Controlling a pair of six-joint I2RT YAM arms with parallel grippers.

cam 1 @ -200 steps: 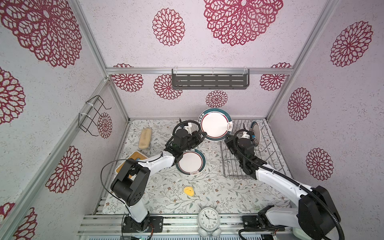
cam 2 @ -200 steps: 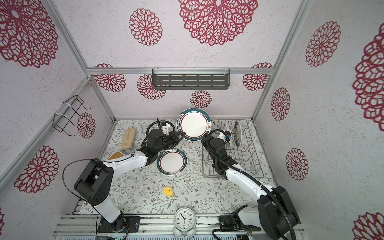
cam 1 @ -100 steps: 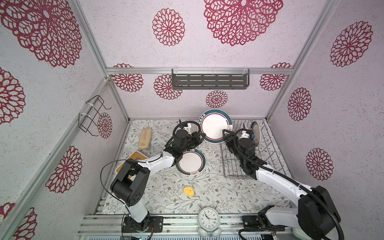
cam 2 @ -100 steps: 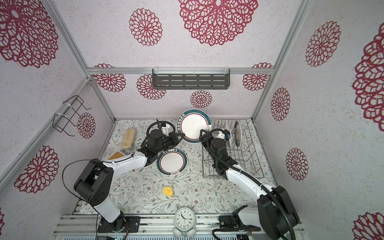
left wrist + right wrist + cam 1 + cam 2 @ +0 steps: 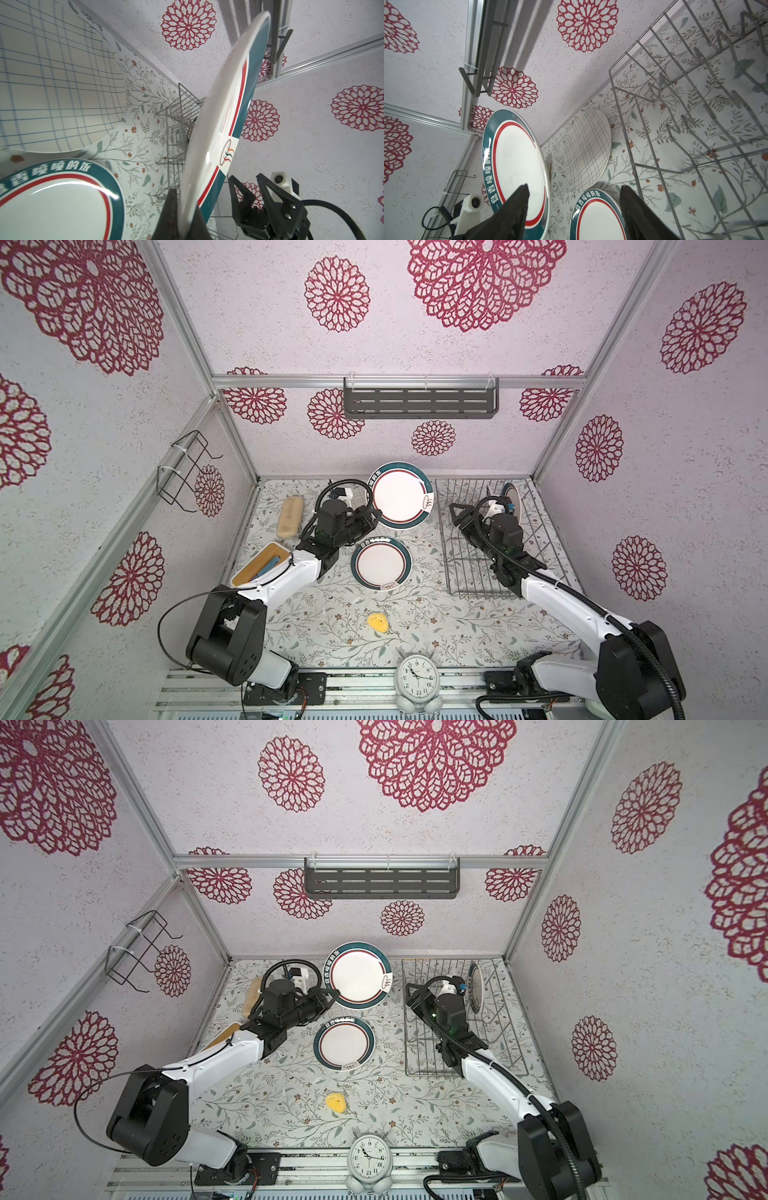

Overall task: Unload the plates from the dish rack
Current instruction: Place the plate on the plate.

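A white plate with a teal-and-red rim (image 5: 401, 494) (image 5: 358, 974) hangs tilted above the table's back, and my left gripper (image 5: 374, 516) (image 5: 184, 199) is shut on its lower-left edge. My right gripper (image 5: 455, 512) (image 5: 574, 187) stands open with nothing in it, apart from that plate, at the left edge of the dish rack (image 5: 469, 572) (image 5: 675, 104). One teal-rimmed plate (image 5: 510, 499) stands upright in the rack's back. Another (image 5: 381, 565) (image 5: 598, 218) lies flat on the table. The cream grid plate (image 5: 587, 145) (image 5: 52, 83) lies flat beneath the held one, hidden in both top views.
A white alarm clock (image 5: 417, 676) stands at the front edge, with a yellow scrap (image 5: 377, 622) near it. At the left lie a wooden-lidded box (image 5: 259, 566) and a beige block (image 5: 289, 516). A dark shelf (image 5: 419, 403) and a black wire holder (image 5: 183, 472) hang on the walls.
My right gripper has opened and let go of the raised plate. The left gripper keeps the plate, which has shifted slightly left.
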